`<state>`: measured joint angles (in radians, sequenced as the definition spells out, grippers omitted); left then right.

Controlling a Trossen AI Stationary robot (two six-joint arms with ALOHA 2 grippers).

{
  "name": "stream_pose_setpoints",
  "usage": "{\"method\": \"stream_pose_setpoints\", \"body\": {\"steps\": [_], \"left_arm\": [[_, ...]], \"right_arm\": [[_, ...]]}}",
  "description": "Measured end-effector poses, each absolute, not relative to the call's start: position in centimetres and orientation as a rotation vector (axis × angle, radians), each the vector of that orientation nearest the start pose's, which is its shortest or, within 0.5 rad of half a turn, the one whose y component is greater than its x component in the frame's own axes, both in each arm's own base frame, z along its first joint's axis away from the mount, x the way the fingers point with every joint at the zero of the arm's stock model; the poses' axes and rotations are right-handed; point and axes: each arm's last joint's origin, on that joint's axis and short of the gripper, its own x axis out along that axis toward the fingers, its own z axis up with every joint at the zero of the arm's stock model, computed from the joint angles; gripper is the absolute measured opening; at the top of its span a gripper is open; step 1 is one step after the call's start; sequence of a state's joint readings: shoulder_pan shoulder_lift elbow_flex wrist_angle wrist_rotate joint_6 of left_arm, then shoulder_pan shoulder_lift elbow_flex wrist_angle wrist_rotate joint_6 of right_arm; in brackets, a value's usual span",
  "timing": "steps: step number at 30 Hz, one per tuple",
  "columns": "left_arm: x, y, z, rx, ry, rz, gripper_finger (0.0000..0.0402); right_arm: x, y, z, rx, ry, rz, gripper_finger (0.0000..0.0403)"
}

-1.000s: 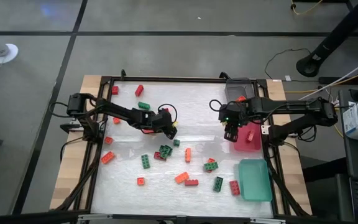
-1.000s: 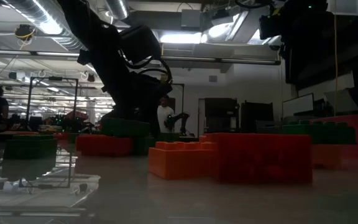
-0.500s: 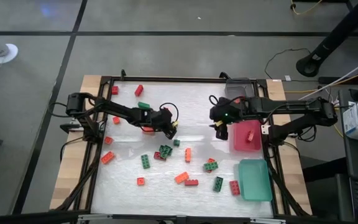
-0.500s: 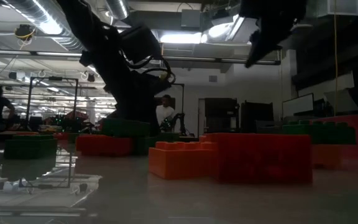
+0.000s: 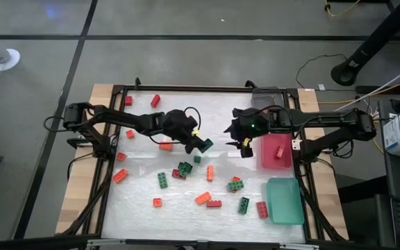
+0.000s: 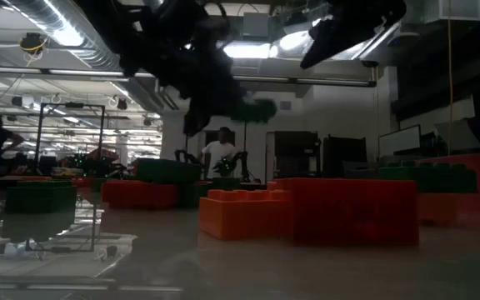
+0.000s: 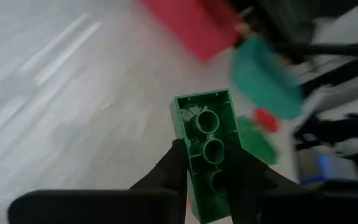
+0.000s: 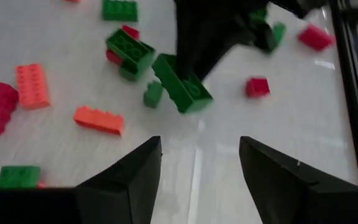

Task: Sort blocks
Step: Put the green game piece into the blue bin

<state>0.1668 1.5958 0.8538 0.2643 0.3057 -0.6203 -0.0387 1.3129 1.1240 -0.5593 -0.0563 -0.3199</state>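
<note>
The left gripper [image 5: 198, 143] pinches a green block [image 5: 205, 146] above the table. The right gripper [image 5: 245, 144] hovers nearby, fingers spread. Next, likely carry the block to the teal tray [image 5: 284, 201].

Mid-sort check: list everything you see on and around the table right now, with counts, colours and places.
Held block: one, dark green, lifted above mid-table in the left gripper.
Loose blocks: roughly twenty, red, orange and dark green, scattered over the white table, mostly along its near half.
Pink tray: one, right side, holding a red block.
Teal tray: one, right near corner.
Grey tray: one, right far corner, partly hidden by the right arm.
People: two, one in a white top, one in dark clothes, in the room behind.
Left gripper: shut on the held block.
Right gripper: open, beside the pink tray.
</note>
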Motion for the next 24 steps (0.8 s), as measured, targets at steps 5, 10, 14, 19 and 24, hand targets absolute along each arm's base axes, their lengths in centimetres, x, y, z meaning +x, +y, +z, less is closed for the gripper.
{"method": "stream_pose_setpoints", "body": {"steps": [5, 10, 14, 19, 24], "left_arm": [[33.3, 4.8, 21.3, -0.738, 0.405, -0.086, 0.0059], [33.4, 4.7, 21.8, -0.733, 0.375, -0.122, 0.006], [33.3, 4.6, 21.8, -0.737, 0.381, -0.136, 0.0059], [33.4, 4.6, 22.1, -0.734, 0.357, -0.16, 0.0062], [33.4, 4.5, 22.3, -0.734, 0.347, -0.196, 0.006]], "right_arm": [[29.1, -0.8, 30.0, -0.325, 0.679, 0.195, 0.0216], [30.5, -0.7, 29.4, -0.348, 0.626, 0.264, 0.0216], [31.1, -0.7, 29.0, -0.37, 0.603, 0.278, 0.0216], [31.6, -0.7, 28.3, -0.389, 0.622, 0.29, 0.0216], [31.8, -0.7, 28.0, -0.389, 0.632, 0.293, 0.0216]]}}
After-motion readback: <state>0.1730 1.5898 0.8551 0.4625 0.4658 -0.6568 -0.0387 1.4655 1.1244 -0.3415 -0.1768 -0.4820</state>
